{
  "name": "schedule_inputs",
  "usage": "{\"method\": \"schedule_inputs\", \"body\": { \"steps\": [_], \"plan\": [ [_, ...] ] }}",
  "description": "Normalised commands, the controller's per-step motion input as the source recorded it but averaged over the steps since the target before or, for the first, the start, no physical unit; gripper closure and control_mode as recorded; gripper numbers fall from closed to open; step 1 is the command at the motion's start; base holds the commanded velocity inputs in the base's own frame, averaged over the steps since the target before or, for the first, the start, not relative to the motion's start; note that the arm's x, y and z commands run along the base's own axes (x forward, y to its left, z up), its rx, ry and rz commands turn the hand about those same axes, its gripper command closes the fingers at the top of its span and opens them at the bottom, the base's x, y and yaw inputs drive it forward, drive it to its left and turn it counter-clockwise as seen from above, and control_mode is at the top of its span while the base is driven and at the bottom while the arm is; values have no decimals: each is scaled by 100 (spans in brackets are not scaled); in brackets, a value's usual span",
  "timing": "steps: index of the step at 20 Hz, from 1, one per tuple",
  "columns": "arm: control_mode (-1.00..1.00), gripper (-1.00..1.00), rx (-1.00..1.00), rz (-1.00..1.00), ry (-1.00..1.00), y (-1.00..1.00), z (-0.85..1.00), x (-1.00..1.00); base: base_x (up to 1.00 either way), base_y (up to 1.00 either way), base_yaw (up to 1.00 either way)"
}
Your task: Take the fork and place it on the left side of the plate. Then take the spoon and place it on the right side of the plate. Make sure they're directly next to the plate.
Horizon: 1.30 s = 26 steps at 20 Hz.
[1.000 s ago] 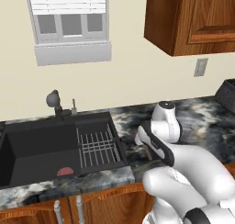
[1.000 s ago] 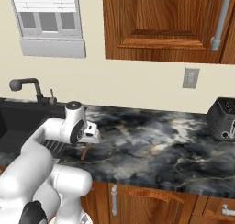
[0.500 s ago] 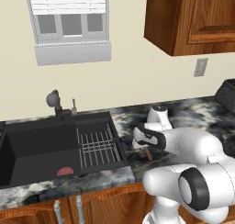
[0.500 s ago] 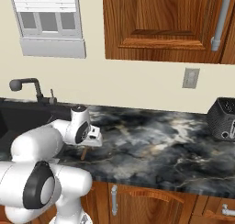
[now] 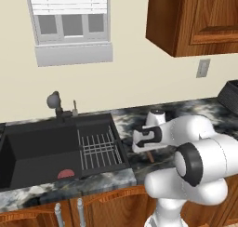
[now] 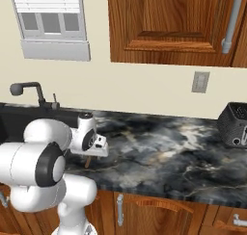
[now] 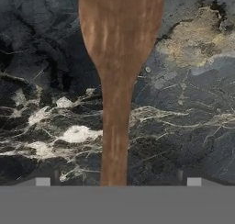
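**Spoon on dark marble counter, gripper low above it**

Lowered and swung since a second ago: the arm's big white elbow now sits nearer the base, and the hand has dropped closer to the counter.

Item 1, gripper (image 5: 149, 152). Carried low over the counter, just right of the sink. Fingers stand wide apart and hold nothing; in the hand view the two tips sit at the bottom edge, one on each side of the spoon handle, clear of it.

Item 2, spoon (image 7: 115, 76). Brown, wood-grained with pale streaks. Oval bowl broad at the top of the hand view, narrowing through a smooth neck into a straight, thin handle that runs down between the finger tips. Lies flat on the counter (image 6: 159, 152), black stone with white and tan veining. From the base views only a short brown stub shows under the hand (image 5: 150, 156).

Item 3, sink (image 5: 42, 149). Black basin left of the arm, wire rack (image 5: 98, 149) in its right part, faucet (image 5: 56, 103) behind.

Item 4, toaster (image 6: 234, 125). Dark, far right of the counter, well apart from the spoon.
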Motion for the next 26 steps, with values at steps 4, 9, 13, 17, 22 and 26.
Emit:
{"method": "schedule_inputs", "body": {
  "steps": [4, 9, 13, 17, 22, 26],
  "plan": [
    [-100, 100, 0, 0, -1, 17, -59, 0, 0, 0, 0],
    [-100, 100, 0, 0, -4, 24, -45, -2, 0, 0, 0],
    [-100, 100, 0, 1, -5, 28, -40, -7, 0, 0, 0],
    [-100, 100, 0, 3, -7, 39, -29, -12, 0, 0, 0],
    [-100, 100, 0, 5, -13, 39, -12, -25, 0, 0, 0],
    [-100, 100, 0, 6, -8, 36, -5, -20, 0, 0, 0]
  ]
}}
